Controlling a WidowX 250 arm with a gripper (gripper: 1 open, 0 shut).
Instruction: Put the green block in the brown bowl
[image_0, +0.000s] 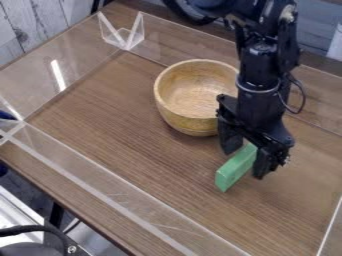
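Note:
The green block (235, 168) lies flat on the wooden table, just right of and in front of the brown bowl (199, 95). My gripper (254, 150) points straight down over the block's far end, its black fingers open and straddling that end, low near the table. The block's upper tip is partly hidden between the fingers. Nothing lies inside the bowl that I can see.
Clear acrylic walls (80, 165) fence the table along the front and left edges, with a clear bracket (123, 32) at the far left corner. The black arm (267, 50) rises beside the bowl's right rim.

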